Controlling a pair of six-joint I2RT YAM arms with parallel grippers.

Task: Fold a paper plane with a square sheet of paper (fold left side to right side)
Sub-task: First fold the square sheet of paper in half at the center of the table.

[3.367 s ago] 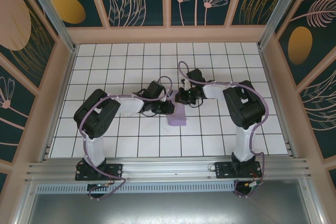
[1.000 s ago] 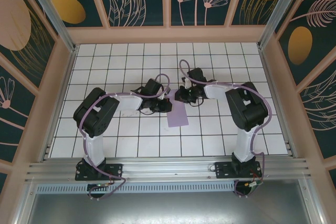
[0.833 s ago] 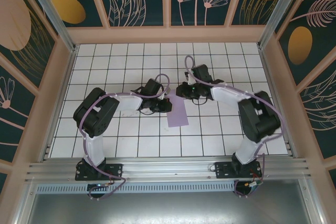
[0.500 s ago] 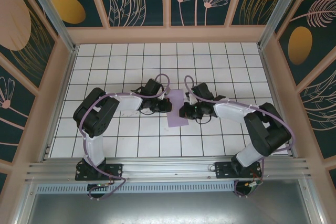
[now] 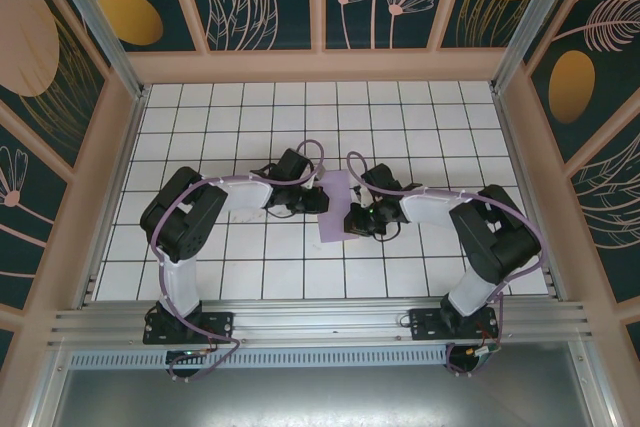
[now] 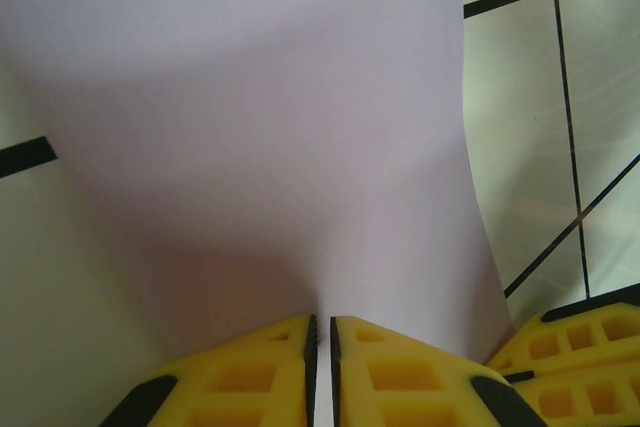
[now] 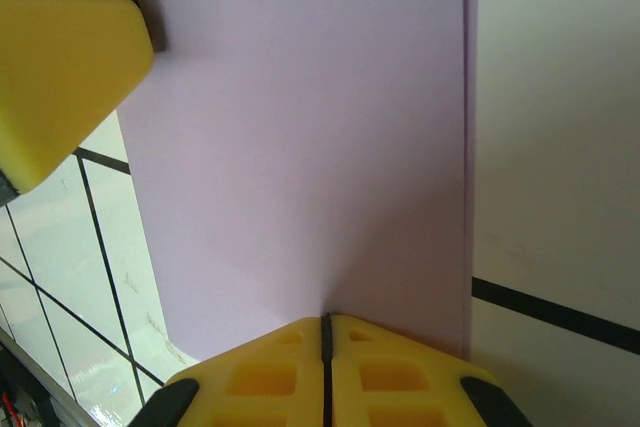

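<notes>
Pinching lavender paper, right claw

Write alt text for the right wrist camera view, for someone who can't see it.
The right gripper, yellow fingers shut, pinches the near edge of a plain lavender-purple sheet of paper lying on the white grid-tiled table. The left gripper's yellow finger sits at upper left, over the paper's edge.

White counter, black grid lines across whole surface. Lavender paper, tall narrow folded strip, rests near centre.
</notes>
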